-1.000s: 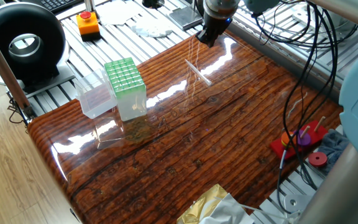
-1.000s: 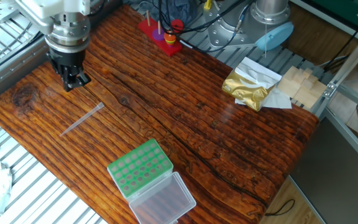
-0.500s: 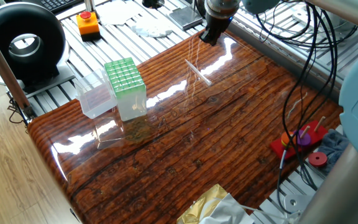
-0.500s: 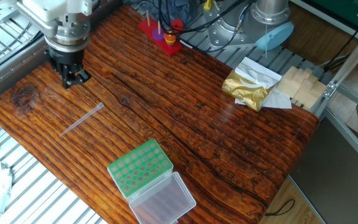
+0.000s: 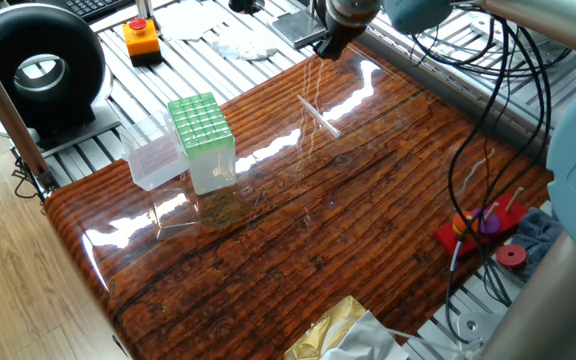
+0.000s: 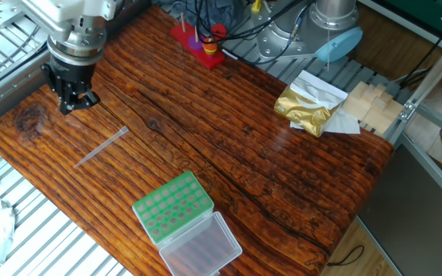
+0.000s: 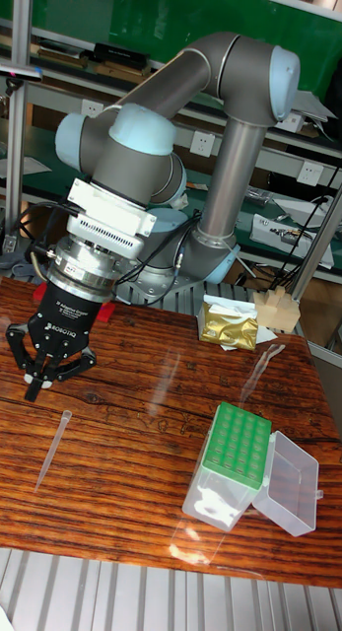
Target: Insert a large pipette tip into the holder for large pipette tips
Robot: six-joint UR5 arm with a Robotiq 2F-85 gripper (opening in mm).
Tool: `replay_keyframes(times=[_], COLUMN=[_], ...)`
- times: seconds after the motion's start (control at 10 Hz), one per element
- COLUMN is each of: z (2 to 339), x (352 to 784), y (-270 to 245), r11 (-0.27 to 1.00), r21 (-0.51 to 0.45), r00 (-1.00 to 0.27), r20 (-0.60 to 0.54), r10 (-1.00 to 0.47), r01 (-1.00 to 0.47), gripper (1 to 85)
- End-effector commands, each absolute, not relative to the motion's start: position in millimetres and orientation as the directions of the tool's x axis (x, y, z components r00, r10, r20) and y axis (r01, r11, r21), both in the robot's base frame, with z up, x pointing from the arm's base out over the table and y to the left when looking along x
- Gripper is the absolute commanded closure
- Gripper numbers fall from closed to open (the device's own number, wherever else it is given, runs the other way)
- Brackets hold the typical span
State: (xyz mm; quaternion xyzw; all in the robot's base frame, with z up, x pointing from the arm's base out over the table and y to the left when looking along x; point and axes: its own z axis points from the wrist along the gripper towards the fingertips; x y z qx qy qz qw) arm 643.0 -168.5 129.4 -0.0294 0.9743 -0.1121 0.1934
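The large pipette tip (image 6: 102, 147) lies flat on the wooden table, a thin clear tube, also seen as pipette tip (image 5: 318, 114) and pipette tip (image 7: 51, 450). My gripper (image 6: 75, 101) hovers closed and empty near the table's edge, a short way beyond the tip's wide end; it shows as gripper (image 7: 57, 377) with fingers closed and as gripper (image 5: 326, 48) at the table's far edge. The holder for large pipette tips (image 6: 173, 205) has a green grid top, its clear lid (image 6: 202, 247) hinged open beside it; holder (image 5: 201, 130), holder (image 7: 237, 446).
A red peg toy (image 6: 199, 42) stands at one table edge with cables behind. A gold foil bag (image 6: 305, 107) and wooden blocks (image 6: 368, 103) sit at another corner. A black round device (image 5: 38, 68) and an orange button box (image 5: 141, 38) lie off the table.
My gripper has drifted toward the table's edge, a little farther from the pipette tip. The tip and the holder have not moved.
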Motion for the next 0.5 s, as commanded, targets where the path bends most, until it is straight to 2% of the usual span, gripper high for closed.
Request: replay_keyframes(times=[0.0, 0.2, 0.4], z=[132.7, 131.1, 120.9], x=[637.8, 634.4, 642.1], y=[-185.8, -196.6, -210.1], r11=[0.96, 0.949, 0.933], r21=[-0.278, -0.311, -0.32], r00=[-0.931, -0.939, -0.933], r20=[-0.357, -0.339, -0.356], r10=[-0.081, -0.062, 0.042], r01=[0.023, 0.05, 0.164], gripper=[84.7, 84.7, 84.7])
